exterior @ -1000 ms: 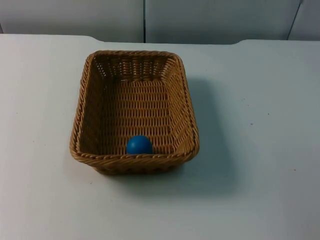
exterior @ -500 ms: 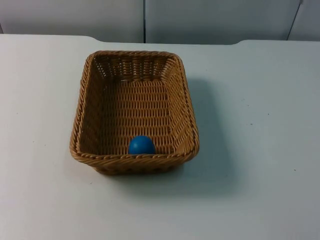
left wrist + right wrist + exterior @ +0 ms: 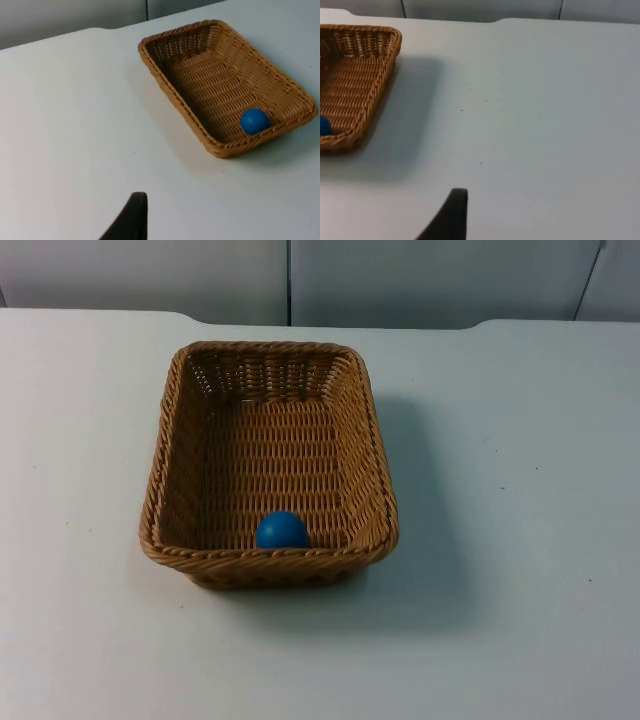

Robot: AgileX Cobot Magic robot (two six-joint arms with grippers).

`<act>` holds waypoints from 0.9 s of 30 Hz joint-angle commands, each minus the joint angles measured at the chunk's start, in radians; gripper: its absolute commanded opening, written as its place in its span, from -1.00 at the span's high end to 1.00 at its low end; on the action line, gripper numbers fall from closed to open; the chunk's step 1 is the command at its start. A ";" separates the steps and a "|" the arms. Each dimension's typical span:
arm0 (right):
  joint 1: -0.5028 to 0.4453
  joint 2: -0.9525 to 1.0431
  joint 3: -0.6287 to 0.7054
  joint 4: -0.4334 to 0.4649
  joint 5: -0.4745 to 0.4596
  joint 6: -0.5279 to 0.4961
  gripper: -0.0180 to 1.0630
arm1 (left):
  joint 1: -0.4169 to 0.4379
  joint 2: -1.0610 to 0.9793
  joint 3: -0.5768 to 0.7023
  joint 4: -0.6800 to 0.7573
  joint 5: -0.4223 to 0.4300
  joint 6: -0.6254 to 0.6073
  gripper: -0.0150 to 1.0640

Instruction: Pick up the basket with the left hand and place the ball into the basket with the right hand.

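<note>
Near edge first: your blue ball (image 3: 282,530) sits inside the wicker basket (image 3: 370,430), against its near wall, likely rolled there. Basket rests flat on the white table (image 3: 520,540), nothing holding it. Left gripper (image 3: 131,220) hangs back to the basket's left, well apart; right gripper (image 3: 451,215) well apart on its other side; can't tell if either is open or closed. Looks done to me. Grey partition wall (image 3: 420,280) behind.

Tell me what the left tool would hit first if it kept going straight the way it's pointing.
Most likely bare table: the left tool aims at open white surface, with the basket off to one side. Depth is hard to judge.
</note>
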 commanded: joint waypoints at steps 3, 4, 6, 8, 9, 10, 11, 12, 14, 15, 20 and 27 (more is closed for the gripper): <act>0.002 -0.003 0.027 0.002 -0.021 0.001 -0.98 | -0.007 -0.026 0.015 0.013 0.028 -0.031 -0.98; 0.002 -0.003 0.027 0.002 -0.026 0.001 -0.98 | -0.007 -0.031 0.015 0.015 0.030 -0.031 -0.98; 0.002 -0.003 0.027 -0.001 -0.026 0.001 -0.98 | -0.007 -0.043 0.015 0.030 0.036 -0.038 -0.98; 0.002 -0.003 0.027 -0.001 -0.026 0.001 -0.98 | -0.007 -0.047 0.017 0.041 0.045 -0.047 -0.98; 0.002 -0.003 0.027 -0.001 -0.026 0.001 -0.98 | -0.007 -0.053 0.023 0.054 0.069 -0.057 -0.98; 0.002 -0.003 0.027 -0.001 -0.026 0.001 -0.97 | -0.007 -0.058 0.036 0.054 0.088 -0.067 -0.98; 0.002 -0.003 0.027 -0.001 -0.026 0.001 -0.97 | -0.007 -0.065 0.045 0.054 0.092 -0.067 -0.98; 0.002 -0.003 0.029 -0.001 -0.026 0.001 -0.98 | -0.007 -0.077 0.042 0.054 0.092 -0.065 -0.98; 0.002 -0.003 0.031 -0.001 -0.026 0.001 -0.98 | -0.007 -0.098 0.042 0.059 0.092 -0.065 -0.98; 0.002 -0.003 0.031 -0.001 -0.026 0.001 -0.98 | -0.007 -0.111 0.042 0.059 0.092 -0.065 -0.98; 0.002 -0.003 0.031 -0.001 -0.026 0.001 -0.98 | -0.007 -0.168 0.042 0.059 0.092 -0.057 -0.98; 0.002 -0.003 0.031 0.005 -0.026 0.001 -0.98 | -0.007 -0.168 0.042 0.054 0.092 -0.057 -0.98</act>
